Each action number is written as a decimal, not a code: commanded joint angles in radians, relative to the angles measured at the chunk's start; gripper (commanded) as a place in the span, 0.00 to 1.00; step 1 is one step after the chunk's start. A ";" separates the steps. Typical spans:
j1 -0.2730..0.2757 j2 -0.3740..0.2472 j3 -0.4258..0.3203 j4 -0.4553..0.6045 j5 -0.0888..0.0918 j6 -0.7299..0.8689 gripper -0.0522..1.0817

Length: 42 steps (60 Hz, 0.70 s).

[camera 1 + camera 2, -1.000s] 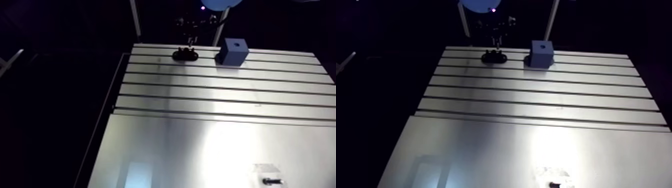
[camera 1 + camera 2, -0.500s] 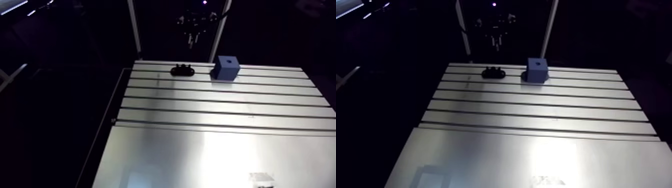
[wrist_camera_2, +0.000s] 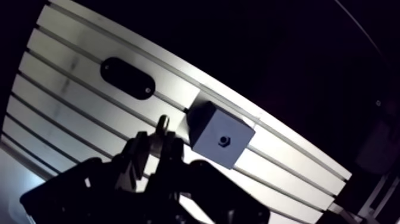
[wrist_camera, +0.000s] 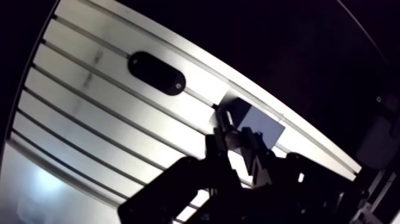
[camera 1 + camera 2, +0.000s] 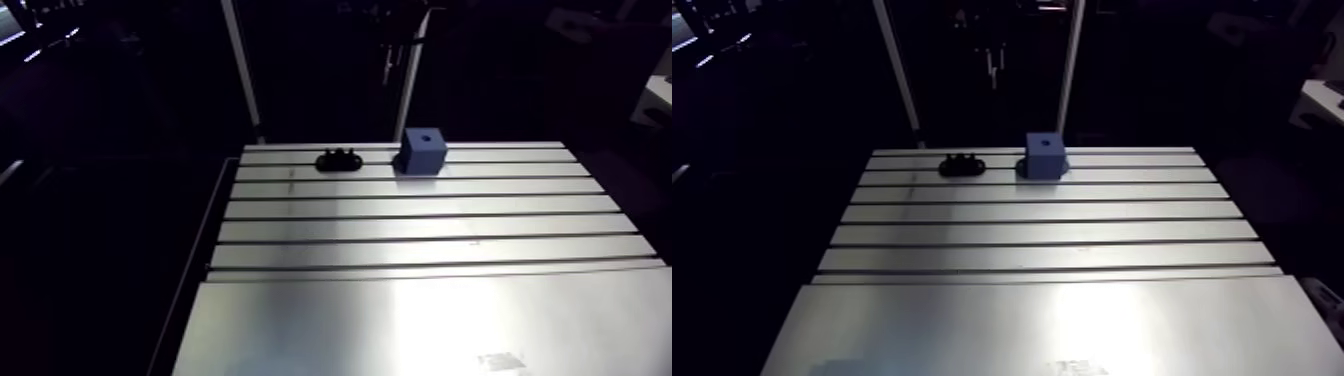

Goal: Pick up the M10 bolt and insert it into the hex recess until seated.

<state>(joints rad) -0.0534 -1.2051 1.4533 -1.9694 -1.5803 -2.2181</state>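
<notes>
Up over the far edge of the table, the fingers are drawn narrow. From the wrist view I read them as pinching the bolt: a slim pale shank pokes out ahead of the tips, so the part is in the grip and well clear of the surface. I can't tell which end leads. Carrying it this high makes sense to me, since it has to pass over the block before it can go down into the recess, which faces up. The block sits just beside the bolt's tip in the wrist view, not under it, so I judge the lineup isn't done. The black holder lies near the block on the same far strips and now looks empty, which fits it being the pickup spot. Compared with the earlier arm views, the fingers were low, right at the holder; now they hang far above the table. The whole arm view has shifted too, but that is the camera riding the arm. Block and holder keep their places against the slots.
</notes>
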 commanded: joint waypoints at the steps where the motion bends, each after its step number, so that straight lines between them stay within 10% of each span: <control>1: -0.031 0.012 -0.087 0.138 -0.005 -0.212 0.92; 22: -0.046 0.065 -0.127 0.203 -0.102 -0.194 0.92; 42: -0.076 0.104 -0.140 0.217 -0.106 -0.192 0.92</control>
<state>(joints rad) -0.1117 -1.1221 1.3203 -1.7609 -1.6794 -2.4120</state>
